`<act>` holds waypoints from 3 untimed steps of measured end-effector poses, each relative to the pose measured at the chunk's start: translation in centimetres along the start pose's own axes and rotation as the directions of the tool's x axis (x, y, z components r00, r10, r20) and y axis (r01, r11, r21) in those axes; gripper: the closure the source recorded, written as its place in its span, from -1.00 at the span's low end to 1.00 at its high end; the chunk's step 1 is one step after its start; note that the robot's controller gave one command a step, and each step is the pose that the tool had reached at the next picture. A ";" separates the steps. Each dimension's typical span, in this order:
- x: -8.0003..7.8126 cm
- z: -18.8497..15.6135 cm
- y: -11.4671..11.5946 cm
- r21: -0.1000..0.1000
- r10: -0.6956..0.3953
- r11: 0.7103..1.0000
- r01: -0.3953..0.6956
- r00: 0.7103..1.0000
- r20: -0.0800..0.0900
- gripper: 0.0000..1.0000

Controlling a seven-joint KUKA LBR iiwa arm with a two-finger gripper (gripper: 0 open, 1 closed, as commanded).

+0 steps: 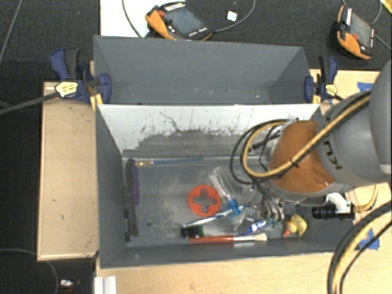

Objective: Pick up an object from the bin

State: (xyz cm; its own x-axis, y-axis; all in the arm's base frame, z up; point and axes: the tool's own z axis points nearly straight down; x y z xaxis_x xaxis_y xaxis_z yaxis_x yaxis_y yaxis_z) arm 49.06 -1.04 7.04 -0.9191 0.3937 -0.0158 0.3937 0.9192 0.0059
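Down in the grey bin, the gripper sits beneath its orange wrist cover, amid a small heap; whether it is clenched or released cannot be told. Left of it lies an orange-red ring with a cross cutout. A red-handled brush lies just nearer the camera, a blue toothbrush just beside its left, and a small yellow piece to its right.

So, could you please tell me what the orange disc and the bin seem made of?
Orange disc: likely moulded plastic, judging by its uniform matte colour and clean cross-shaped cutout. Bin: grey sheet metal, its floor scuffed and scratched.
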 end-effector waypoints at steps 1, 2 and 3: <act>2.0 0.0 3.8 0.000 -0.111 0.994 0.111 0.994 -0.004 1.00; 2.0 0.0 3.8 0.000 -0.111 0.994 0.111 0.994 -0.004 1.00; 2.2 -4.2 3.7 0.003 -0.115 0.993 0.115 0.993 -0.010 1.00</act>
State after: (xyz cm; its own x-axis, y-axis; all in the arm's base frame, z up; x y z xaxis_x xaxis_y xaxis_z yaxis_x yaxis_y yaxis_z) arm 48.44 3.18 11.23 -0.9583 0.2858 -0.0066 0.2858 0.9583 0.0013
